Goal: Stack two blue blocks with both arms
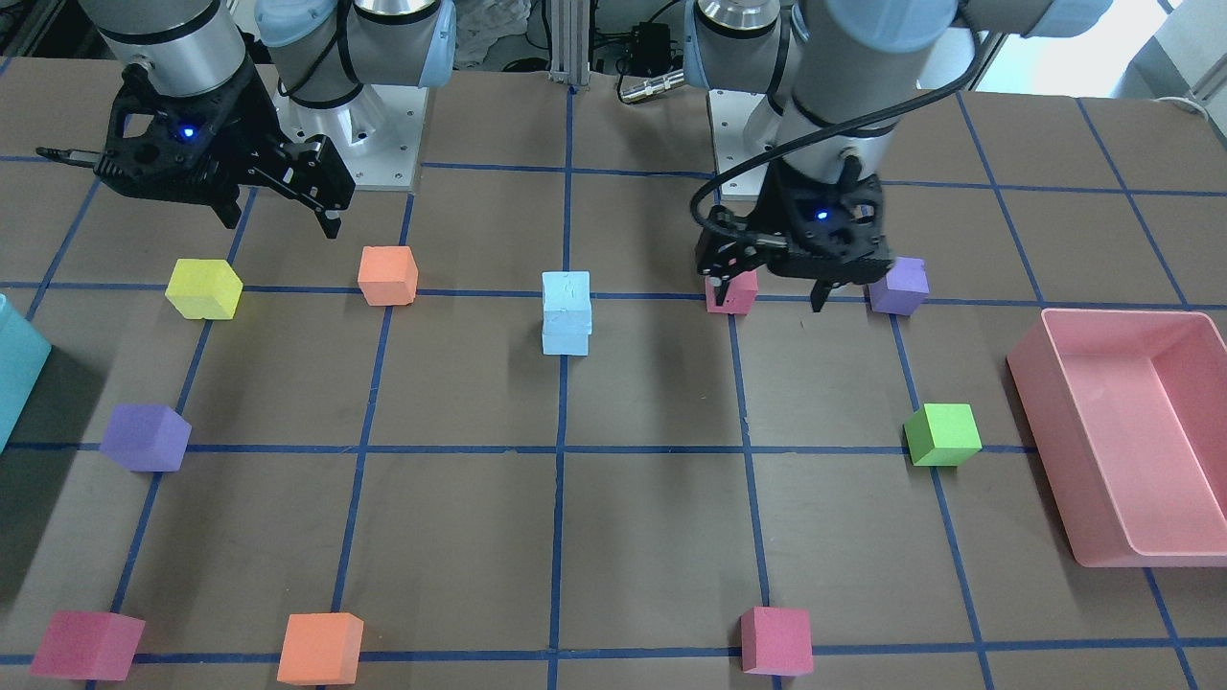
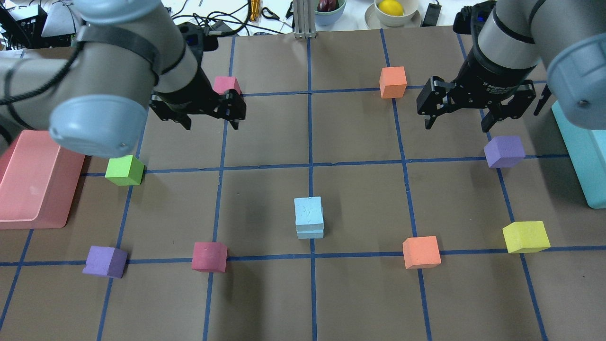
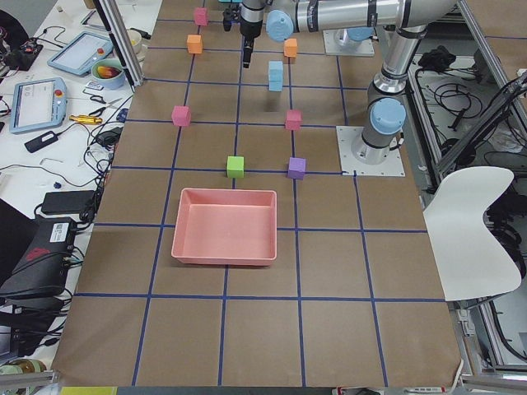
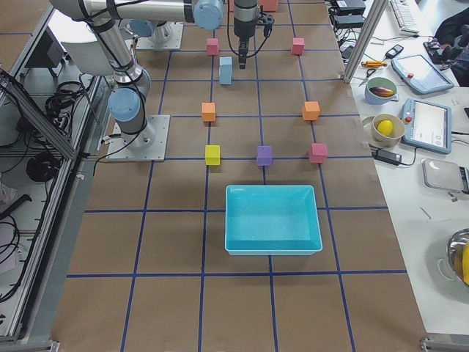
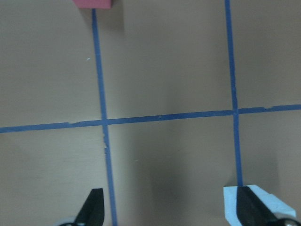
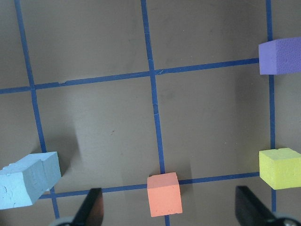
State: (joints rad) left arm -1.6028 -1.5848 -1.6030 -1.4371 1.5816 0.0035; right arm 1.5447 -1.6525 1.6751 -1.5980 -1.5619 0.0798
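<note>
1. Checking the front view: your blue blocks (image 1: 566, 313) stand one atop the other at the centre of the table (image 1: 652, 537), the stack's long axis vertical and the upper cube slightly askew.
2. Overhead: left gripper (image 2: 211, 125) and right gripper (image 2: 456, 127) hover well apart from it, jaws wide and empty, likely because stacking is done.
3. Wrist views: nothing held.

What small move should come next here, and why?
Probably none on the blocks: I would just move the left arm back to its side and keep the right arm still. The blue blocks already stand one on top of the other, roughly aligned. The left gripper and the right gripper are both open, empty and well clear of them.
</note>
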